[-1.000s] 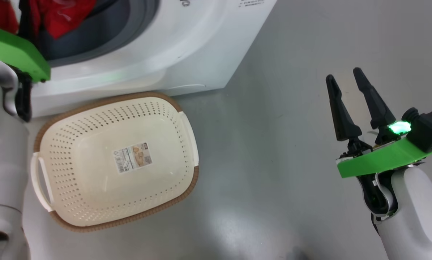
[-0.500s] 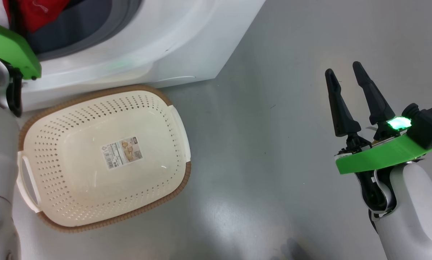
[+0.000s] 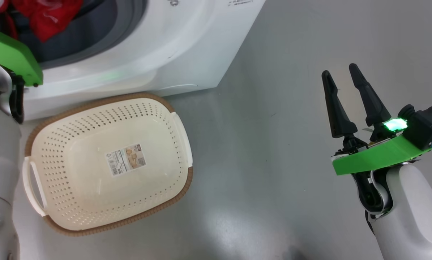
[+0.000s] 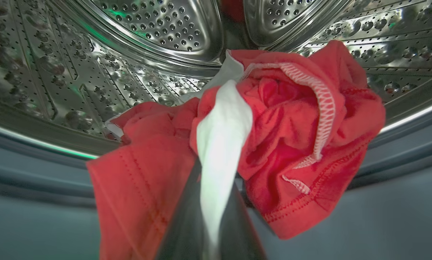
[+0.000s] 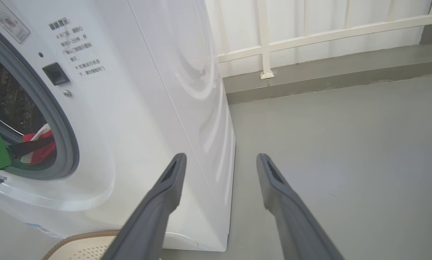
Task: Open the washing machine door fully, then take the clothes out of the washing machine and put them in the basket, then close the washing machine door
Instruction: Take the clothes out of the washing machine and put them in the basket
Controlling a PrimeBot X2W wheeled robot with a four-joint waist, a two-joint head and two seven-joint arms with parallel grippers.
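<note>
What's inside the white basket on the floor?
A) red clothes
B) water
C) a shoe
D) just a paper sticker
D: the basket has just a paper sticker on its bottom, while the red clothes are inside the washing machine.

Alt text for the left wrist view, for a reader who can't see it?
The left gripper is shut on a white fold of the red clothes, which are bunched at the mouth of the perforated steel drum.
</note>
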